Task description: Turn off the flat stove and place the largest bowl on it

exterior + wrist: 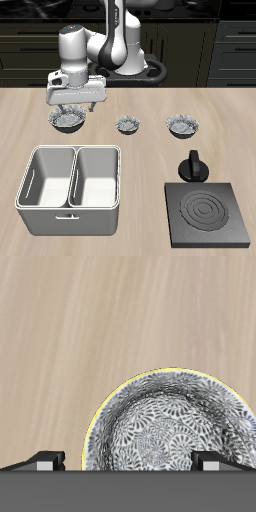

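Note:
The largest bowl (pixel 67 122), speckled grey-white, sits on the table farther back than the white bin. My gripper (pixel 68 108) hangs just above it, open, with nothing between its fingers. The wrist view shows the bowl (pixel 170 421) close below. Its patterned inside lies toward one fingertip, and both fingertips (pixel 45 459) stand wide apart. The flat stove (pixel 207 212) lies near the table's front edge, far from the gripper. Its ring burner (pixel 203 211) looks grey, and the black knob (pixel 192 167) sits at its back edge.
Two smaller speckled bowls (pixel 128 124) (pixel 183 124) stand in a row with the largest one. A white two-compartment bin (pixel 72 177) sits between that row and the table's front edge, beside the stove.

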Available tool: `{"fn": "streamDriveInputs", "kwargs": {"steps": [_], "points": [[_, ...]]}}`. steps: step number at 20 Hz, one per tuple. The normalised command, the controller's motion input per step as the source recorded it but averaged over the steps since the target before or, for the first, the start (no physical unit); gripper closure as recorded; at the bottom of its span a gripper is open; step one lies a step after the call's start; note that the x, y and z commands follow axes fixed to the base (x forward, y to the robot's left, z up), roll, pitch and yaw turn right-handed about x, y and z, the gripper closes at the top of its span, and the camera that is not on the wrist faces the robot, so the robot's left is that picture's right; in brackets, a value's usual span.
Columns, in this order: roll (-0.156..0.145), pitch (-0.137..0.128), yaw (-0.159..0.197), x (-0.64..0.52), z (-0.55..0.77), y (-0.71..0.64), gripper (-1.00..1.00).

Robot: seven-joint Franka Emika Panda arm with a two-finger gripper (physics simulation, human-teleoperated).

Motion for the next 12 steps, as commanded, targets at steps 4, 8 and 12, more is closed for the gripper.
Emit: {"fn": "streamDriveInputs", "kwargs": {"steps": [4, 8, 12], "points": [[-0.011, 0.043, -0.033, -0.01, -0.37, -0.04, -1.00], [-0.004, 0.069, -0.007, 0.06, -0.45, 0.02, -1.00], [0.025, 0.046, -0.002, 0.06, -0.28, 0.08, 1.00]]}}
